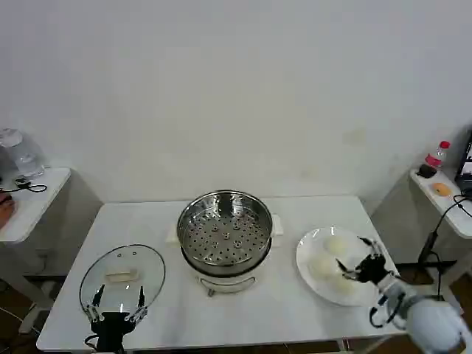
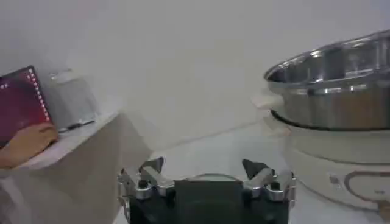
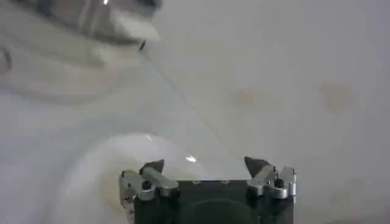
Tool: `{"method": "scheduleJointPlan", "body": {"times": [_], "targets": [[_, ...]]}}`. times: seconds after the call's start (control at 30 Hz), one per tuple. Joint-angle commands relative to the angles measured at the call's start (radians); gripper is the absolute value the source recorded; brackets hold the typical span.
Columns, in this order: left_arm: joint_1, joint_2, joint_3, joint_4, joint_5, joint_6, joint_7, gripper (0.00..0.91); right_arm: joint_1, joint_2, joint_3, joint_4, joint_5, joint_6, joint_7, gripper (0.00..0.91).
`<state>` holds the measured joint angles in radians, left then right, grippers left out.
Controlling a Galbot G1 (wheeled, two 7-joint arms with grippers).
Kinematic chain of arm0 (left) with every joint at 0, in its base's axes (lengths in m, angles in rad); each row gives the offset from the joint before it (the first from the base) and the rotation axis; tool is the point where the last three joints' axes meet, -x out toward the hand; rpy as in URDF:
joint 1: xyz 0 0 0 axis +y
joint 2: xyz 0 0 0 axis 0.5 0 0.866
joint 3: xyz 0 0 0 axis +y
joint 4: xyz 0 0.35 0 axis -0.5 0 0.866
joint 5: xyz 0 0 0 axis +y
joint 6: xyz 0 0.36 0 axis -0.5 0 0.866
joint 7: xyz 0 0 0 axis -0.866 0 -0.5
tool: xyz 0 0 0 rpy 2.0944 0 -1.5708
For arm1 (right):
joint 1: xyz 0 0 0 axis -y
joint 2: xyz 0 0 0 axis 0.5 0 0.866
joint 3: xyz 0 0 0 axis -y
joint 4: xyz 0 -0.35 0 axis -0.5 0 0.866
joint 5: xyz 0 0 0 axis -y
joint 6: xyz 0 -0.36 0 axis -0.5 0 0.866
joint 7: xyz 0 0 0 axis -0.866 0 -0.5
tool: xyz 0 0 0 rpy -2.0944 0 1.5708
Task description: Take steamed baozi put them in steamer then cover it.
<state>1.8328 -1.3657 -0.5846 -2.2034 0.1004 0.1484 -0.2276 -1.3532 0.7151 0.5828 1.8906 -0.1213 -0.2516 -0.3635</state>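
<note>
The steamer (image 1: 225, 232) stands mid-table, a shiny perforated basket with nothing in it, on a cream pot base (image 2: 341, 158). Its rim (image 2: 332, 67) rises close by in the left wrist view. The glass cover (image 1: 122, 276) lies flat on the table's left side, handle up. My left gripper (image 1: 117, 296) (image 2: 204, 167) is open at the cover's near edge. Cream-white steamed baozi (image 1: 338, 245) (image 1: 322, 265) lie on a white plate (image 1: 306, 254) at the right. My right gripper (image 1: 354, 262) (image 3: 204, 165) hovers open over the plate's near right side, beside the buns, with nothing between its fingers.
A side table (image 1: 33, 203) at the left holds a water bottle (image 1: 18, 151), and a person's hand (image 2: 24, 143) rests there by a laptop. Another side table (image 1: 442, 199) at the right carries a red-capped bottle (image 1: 439, 155) and cables. The wall is close behind.
</note>
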Motion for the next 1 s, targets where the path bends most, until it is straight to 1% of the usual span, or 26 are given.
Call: {"method": "scheduleJointPlan", "body": {"times": [0.03,0.1,0.17,0.2,0.23,0.27,0.33,0.43,0.47,0.5,0.6,0.7,0.83,1.0], "targets": [[-0.005,0.000,-0.007,0.008,0.033,0.006,0.027,0.907,0.566,-0.322,-0.314,-0.297,-0.247,0.124,-0.499,0.907],[-0.008,0.001,-0.007,0.011,0.037,0.005,0.028,0.907,0.709,-0.316,-0.446,-0.374,-0.251,0.185,-0.552,0.907],[-0.012,0.000,-0.007,0.013,0.041,0.004,0.029,0.907,0.815,-0.303,-0.572,-0.441,-0.245,0.203,-0.592,0.907],[-0.014,-0.001,-0.007,0.013,0.043,0.005,0.029,0.907,0.878,-0.295,-0.628,-0.467,-0.237,0.228,-0.622,0.907],[-0.016,-0.002,-0.007,0.015,0.044,0.005,0.028,0.907,0.946,-0.283,-0.703,-0.499,-0.216,0.232,-0.655,0.907],[-0.019,-0.002,-0.007,0.016,0.044,0.005,0.028,0.907,0.969,-0.276,-0.737,-0.511,-0.208,0.233,-0.665,0.907],[-0.024,-0.001,-0.005,0.022,0.052,0.005,0.029,0.907,1.059,-0.248,-0.837,-0.568,-0.184,0.237,-0.725,0.907],[-0.028,-0.001,-0.002,0.026,0.057,0.005,0.031,0.907,1.140,-0.211,-0.946,-0.632,-0.178,0.234,-0.783,0.907],[-0.029,-0.002,-0.002,0.026,0.059,0.004,0.031,0.907,1.161,-0.200,-0.966,-0.644,-0.176,0.234,-0.788,0.907],[-0.031,-0.003,-0.002,0.028,0.059,0.004,0.031,0.907,1.196,-0.179,-1.011,-0.672,-0.170,0.232,-0.795,0.907],[-0.035,-0.008,-0.002,0.034,0.065,0.002,0.032,0.907,1.242,-0.134,-1.062,-0.721,-0.148,0.230,-0.800,0.907],[-0.038,-0.010,-0.001,0.037,0.072,0.000,0.033,0.907,1.276,-0.082,-1.120,-0.767,-0.094,0.216,-0.786,0.907],[-0.043,-0.012,-0.003,0.040,0.078,-0.004,0.032,0.907,1.275,-0.003,-1.127,-0.833,-0.081,0.209,-0.742,0.907],[-0.038,-0.010,-0.010,0.046,0.083,-0.009,0.031,0.907,1.263,0.083,-1.126,-0.894,-0.104,0.205,-0.728,0.907]]}}
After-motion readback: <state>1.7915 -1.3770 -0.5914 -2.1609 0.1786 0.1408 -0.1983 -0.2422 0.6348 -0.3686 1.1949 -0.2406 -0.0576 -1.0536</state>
